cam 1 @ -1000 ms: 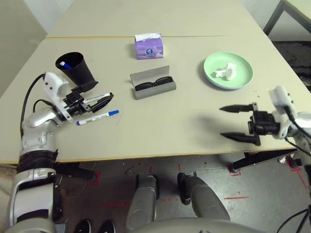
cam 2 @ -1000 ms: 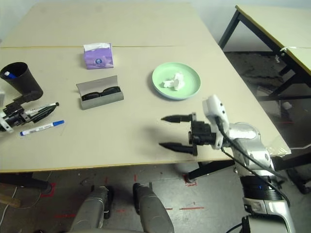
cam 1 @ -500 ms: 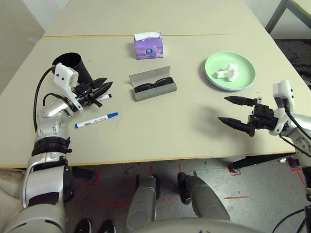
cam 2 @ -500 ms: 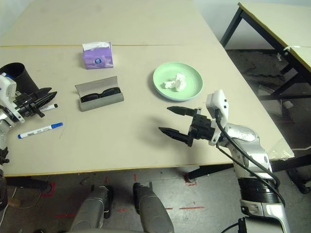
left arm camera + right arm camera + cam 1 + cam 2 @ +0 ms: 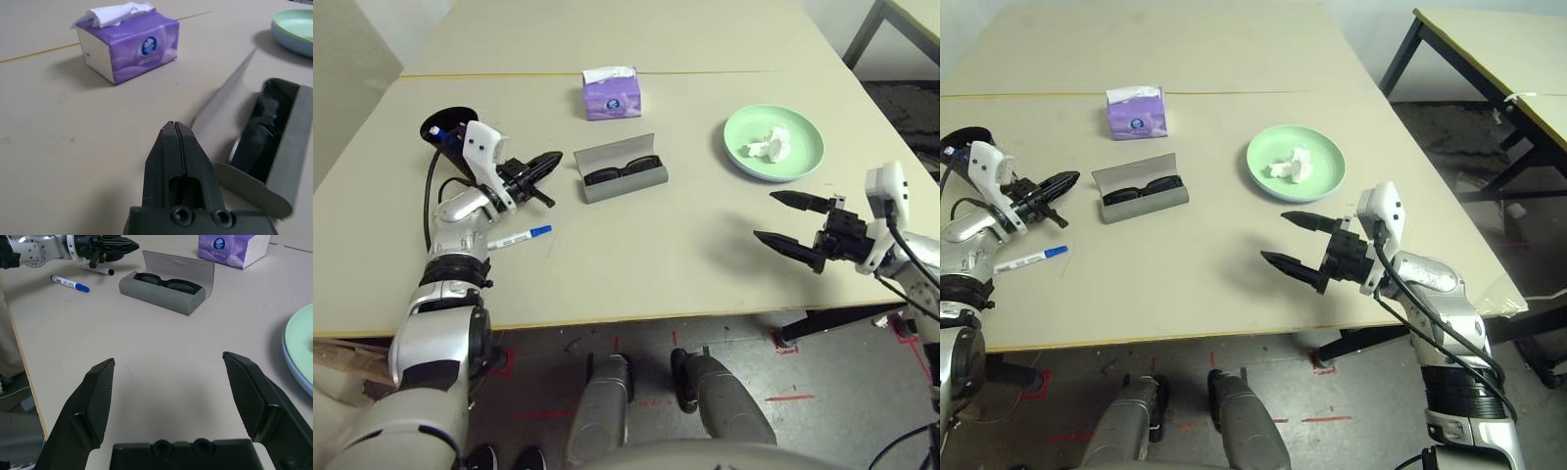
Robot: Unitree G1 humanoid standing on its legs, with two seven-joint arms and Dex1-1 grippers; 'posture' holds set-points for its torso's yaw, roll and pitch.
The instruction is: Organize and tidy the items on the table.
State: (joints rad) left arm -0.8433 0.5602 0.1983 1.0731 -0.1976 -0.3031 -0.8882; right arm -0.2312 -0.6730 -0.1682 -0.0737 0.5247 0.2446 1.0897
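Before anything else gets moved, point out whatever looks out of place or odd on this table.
The glasses case stands open, sunglasses inside. A crumpled white tissue lies in the green plate, like litter. The blue-capped marker lies loose outside the cup. Nothing looks spilled.

Our left jaws [image 5: 561,155]: moved from beside the black cup [image 5: 462,116] to near the grey glasses case [image 5: 626,182] | our right jaws [image 5: 764,214]: turned slightly, shifted away from the desk's [image 5: 636,264] near edge
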